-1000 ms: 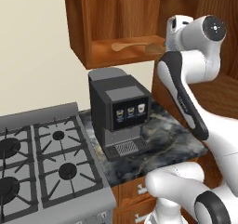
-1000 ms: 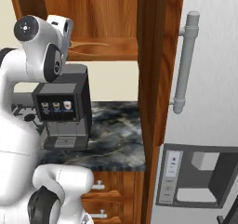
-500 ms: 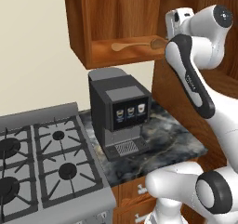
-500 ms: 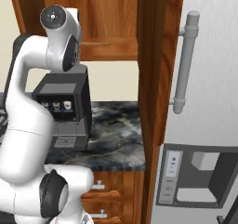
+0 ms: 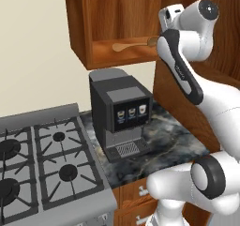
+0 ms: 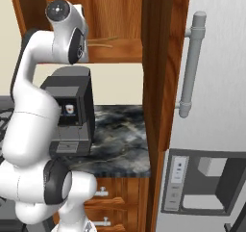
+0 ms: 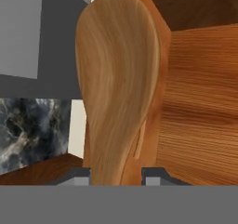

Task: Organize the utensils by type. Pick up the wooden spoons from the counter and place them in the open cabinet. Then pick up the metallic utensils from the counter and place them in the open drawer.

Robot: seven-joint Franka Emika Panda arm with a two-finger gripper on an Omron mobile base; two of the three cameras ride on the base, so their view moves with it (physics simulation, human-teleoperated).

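Arm raised to cabinet, fingers gripping wooden spoon.

The wooden spoon is covering part of the open cabinet behind it. Its handle is running below the spoon's bowl, cut off by the gripper.

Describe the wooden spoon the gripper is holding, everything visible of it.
The wooden spoon is light orange-brown with a streaky grain along its length. Its broad, smooth oval bowl rises from between the gripper's dark fingertips, which clamp its lower end. Its handle is hidden. Behind it stand reddish-brown cabinet wood and, lower down, the marble counter.
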